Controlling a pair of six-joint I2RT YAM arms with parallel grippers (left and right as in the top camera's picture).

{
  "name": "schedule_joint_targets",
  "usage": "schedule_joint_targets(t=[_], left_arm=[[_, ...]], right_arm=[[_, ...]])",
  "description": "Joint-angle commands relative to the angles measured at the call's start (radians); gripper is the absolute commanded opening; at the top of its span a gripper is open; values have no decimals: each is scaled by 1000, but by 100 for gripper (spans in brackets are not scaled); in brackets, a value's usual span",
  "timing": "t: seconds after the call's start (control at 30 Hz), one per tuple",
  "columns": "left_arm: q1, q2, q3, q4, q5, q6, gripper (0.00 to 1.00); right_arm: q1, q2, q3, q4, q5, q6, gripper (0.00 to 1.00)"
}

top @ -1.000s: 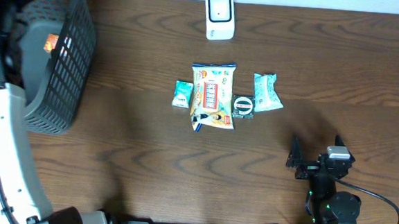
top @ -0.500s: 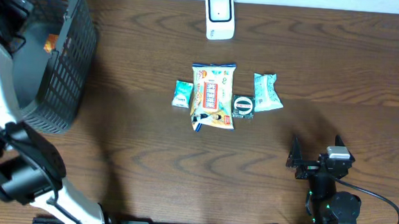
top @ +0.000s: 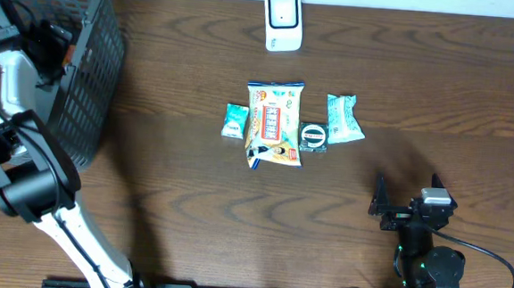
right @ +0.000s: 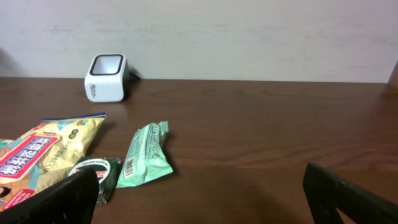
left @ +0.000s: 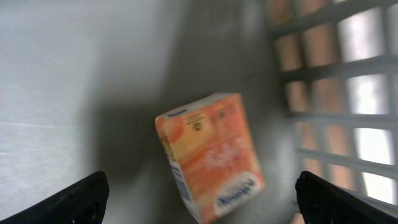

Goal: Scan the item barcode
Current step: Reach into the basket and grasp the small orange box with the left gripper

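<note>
Left arm (top: 0,84) reaches over the rim of the black basket (top: 100,72) at the left end of the worktop (top: 174,184). Left jaws are wide apart: in the wrist view the two fingertips (left: 81,196) sit at opposite lower corners. They hold nothing.

An orange carton (left: 211,162) lies tilted on the grey basket floor between the fingertips. It is clear of both, and the mesh wall is just to its right. From overhead only a sliver of orange shows between the gripper and the basket rim.

Right arm (top: 425,252) sits at the near right of the worktop. Right jaws are spread equally wide, with the fingertips (right: 68,199) at the frame corners. They are empty and touch nothing.

Ahead of the right jaws, a row of goods lies mid-worktop:
- a small teal packet (top: 234,121)
- a large yellow snack bag (top: 274,124)
- a square dark green packet with a round white logo (top: 313,136), touching the bag's right edge
- a green packet (top: 343,119), whose barcode faces up and is visible from the right wrist

The white scanner (top: 282,20) stands at the far edge of the worktop, well apart from the row and in line with the snack bag. Nothing stands between the scanner and the row. The basket wall separates the carton from everything else.
</note>
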Motion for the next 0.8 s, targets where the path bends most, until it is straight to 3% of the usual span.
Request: schedule_joint_targets(t=[0.0,0.23,0.43,0.6,0.63,0.77], left_arm=[[-27,52,4,16,15,-16,94],[-56,119,4,82,14,3,92],[-58,137,-1,61,-60,14,61],[-53,137,-2,27,-114,84,13],[-51,134,-2,20,-113,85,8],[-31,86,-2,-37,-113,85,8]], right_arm=[[-1,-6,-2,-5,1,-8,99],[-1,-6,-2,-5,1,-8,99],[-1,-6,-2,-5,1,-8,99],[-1,-6,-2,-5,1,-8,99],[-1,-6,-2,-5,1,-8,99],[-1,-6,-2,-5,1,-8,99]])
